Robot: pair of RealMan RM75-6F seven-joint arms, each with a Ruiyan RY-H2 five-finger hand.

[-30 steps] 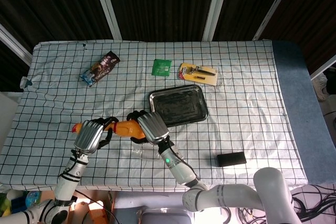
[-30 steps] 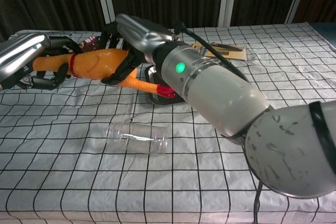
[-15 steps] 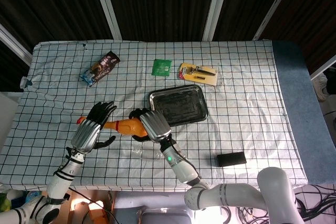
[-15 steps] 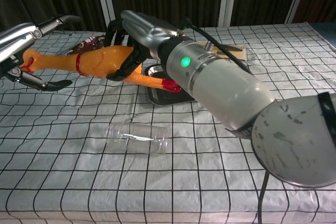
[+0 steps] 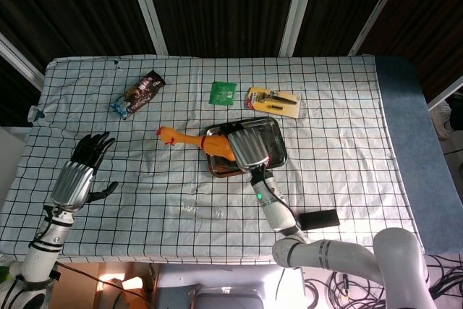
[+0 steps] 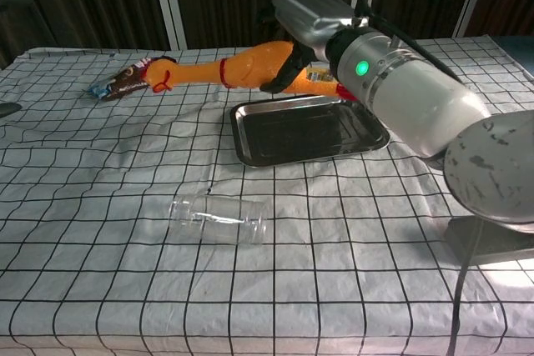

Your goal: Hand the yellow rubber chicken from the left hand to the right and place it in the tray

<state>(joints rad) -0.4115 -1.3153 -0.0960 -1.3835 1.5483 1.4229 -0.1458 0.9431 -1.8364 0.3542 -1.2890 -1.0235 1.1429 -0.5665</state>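
The yellow rubber chicken (image 5: 189, 140) (image 6: 225, 67) hangs in the air, lying level, its red-combed head pointing left. My right hand (image 5: 248, 148) (image 6: 307, 24) grips its body from above, over the dark metal tray (image 5: 273, 134) (image 6: 292, 132). The chicken's legs end above the tray's far side. My left hand (image 5: 77, 175) is open with fingers spread, well off to the left over the table, holding nothing. In the chest view only a dark sliver of it shows at the left border.
A clear plastic bottle (image 5: 201, 211) (image 6: 216, 219) lies on its side in front of the tray. A snack wrapper (image 5: 137, 95), a green packet (image 5: 223, 92) and a yellow carded tool (image 5: 274, 100) sit at the back. A black box (image 5: 319, 218) lies front right.
My left hand let go of the chicken and drew back to the left. My right hand carried the chicken right and away, from the table's front middle to above the tray.
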